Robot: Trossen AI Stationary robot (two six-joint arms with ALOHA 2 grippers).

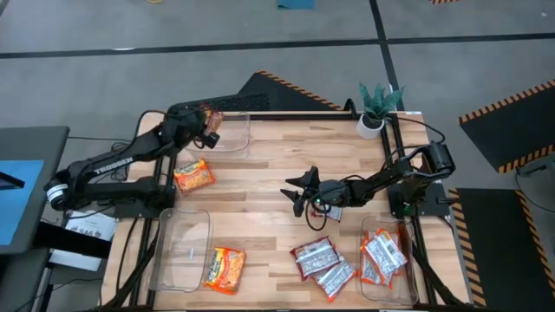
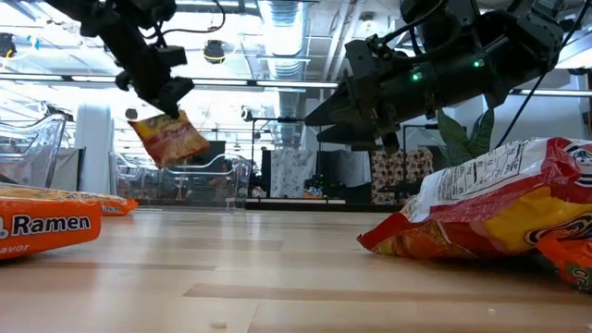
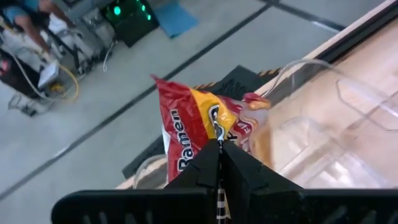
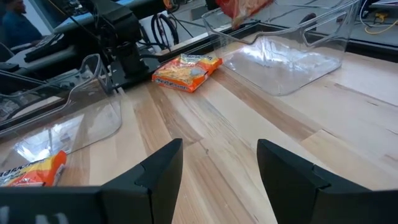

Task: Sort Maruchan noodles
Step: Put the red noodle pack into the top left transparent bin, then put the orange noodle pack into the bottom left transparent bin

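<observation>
So the risky bit is on the left side. The left gripper [image 1: 205, 121] has a red-and-yellow packet [image 2: 168, 137] pinched by just one edge, hanging up in the air over the far side of the far clear bin [image 1: 232, 132]. My guess is that if it lets go from where it is, the floppy wrapper could catch the bin wall and slide out onto the table [image 1: 269, 173], or even off the far edge. That crinkly plastic could also slip out of such a thin pinch early. Its jaws are closed tight on the packet's edge; in the left wrist view the two fingers meet with the wrapper between them.

Moving right: a loose orange packet [image 1: 193, 175] lies on the wood just near the left arm, and another orange one [image 1: 225, 269] sits at the edge of the empty front-left bin [image 1: 182, 247].

The right gripper [image 1: 303, 192] hovers mid-table with its jaws spread wide, holding nothing and touching nothing. Below it lie the silver packets [image 1: 323, 267] on the table, with more silver ones already in the front-right bin [image 1: 385, 257]. If it comes down on that overlapping pile it could grab two at once.
</observation>
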